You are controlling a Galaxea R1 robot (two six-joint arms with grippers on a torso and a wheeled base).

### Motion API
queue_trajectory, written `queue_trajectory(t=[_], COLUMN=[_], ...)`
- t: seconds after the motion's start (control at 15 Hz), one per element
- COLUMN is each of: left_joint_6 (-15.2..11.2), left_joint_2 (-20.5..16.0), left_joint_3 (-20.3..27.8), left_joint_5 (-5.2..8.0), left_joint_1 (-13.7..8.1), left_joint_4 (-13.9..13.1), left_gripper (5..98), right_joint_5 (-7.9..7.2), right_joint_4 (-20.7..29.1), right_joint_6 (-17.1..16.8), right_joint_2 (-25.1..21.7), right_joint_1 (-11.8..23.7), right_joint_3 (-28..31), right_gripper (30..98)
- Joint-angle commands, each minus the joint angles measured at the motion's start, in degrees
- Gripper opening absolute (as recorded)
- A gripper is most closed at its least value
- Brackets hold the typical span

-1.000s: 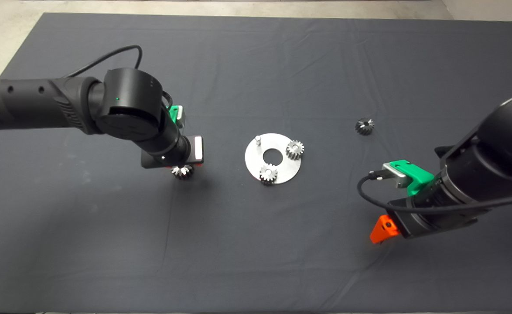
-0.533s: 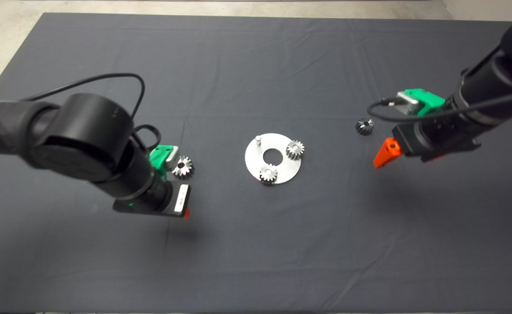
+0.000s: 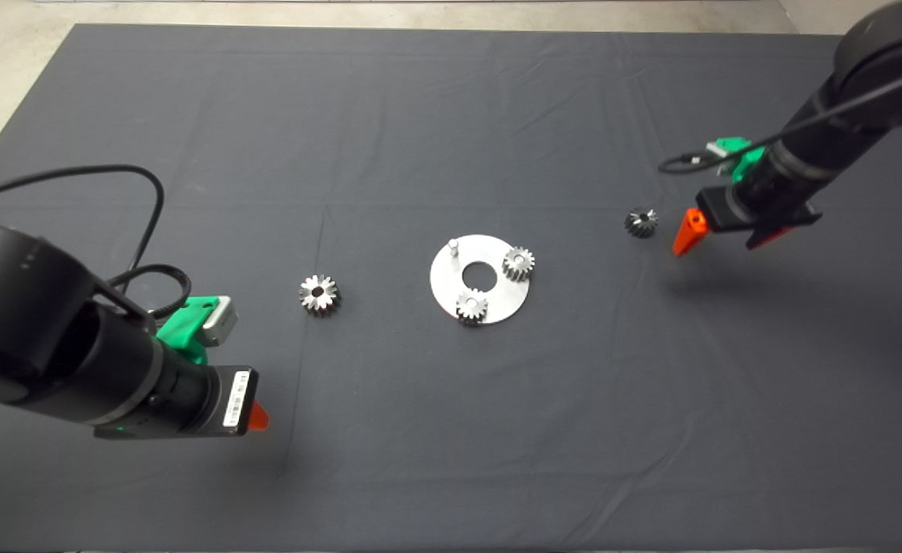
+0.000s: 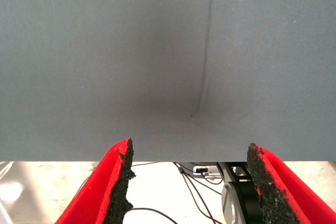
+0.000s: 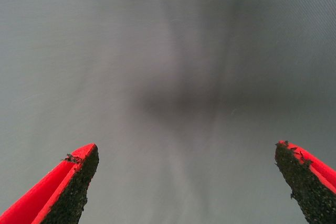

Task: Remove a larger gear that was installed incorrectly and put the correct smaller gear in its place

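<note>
While wrist views show bare mat (image 4: 105,51), overhead larger gear (image 3: 319,294), smaller gear (image 3: 641,223)

Dark mat (image 3: 451,430) covers the table; creased, with a long fold line running from mid-top toward the near edge. Pale floor shows past its far edge and far-left corner. Lying directly on the mat: a round silver plate (image 3: 497,303) with a centre hole, near the middle; the larger gear (image 3: 319,294), bright silver, lying flat and alone to the plate's left, well apart from it; the smaller gear (image 3: 641,223), darker grey, off to the plate's right and a little farther back, also alone. Mat in the left wrist view (image 4: 105,51) is bare, one crease crossing it; floor with cables beyond its edge.
</note>
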Motion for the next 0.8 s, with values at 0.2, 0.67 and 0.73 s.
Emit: queue_trajectory(t=[0.2,0.67,0.73], left_joint_6=[-2.36,-4.03,-4.03], left_joint_2=[2.75,6.66,7.30], left_joint_3=[-0.55,-2.43,-3.02], left_joint_5=[3.49,3.49,3.49], left_joint_1=[-0.80,-0.80,-0.80], left_joint_4=[2.37,3.52,3.84], left_gripper=[53.7,53.7,53.7], right_joint_5=[-4.61,-3.56,-3.56], right_joint_4=[-11.27,-11.01,-10.78], right_joint_6=[-4.57,-7.26,-7.38], right_joint_2=[2.71,9.11,10.37], right_joint_1=[-4.01,-3.83,-3.83], right_joint_3=[-6.06,-13.99,-15.20], right_gripper=[89.0,89.0,89.0])
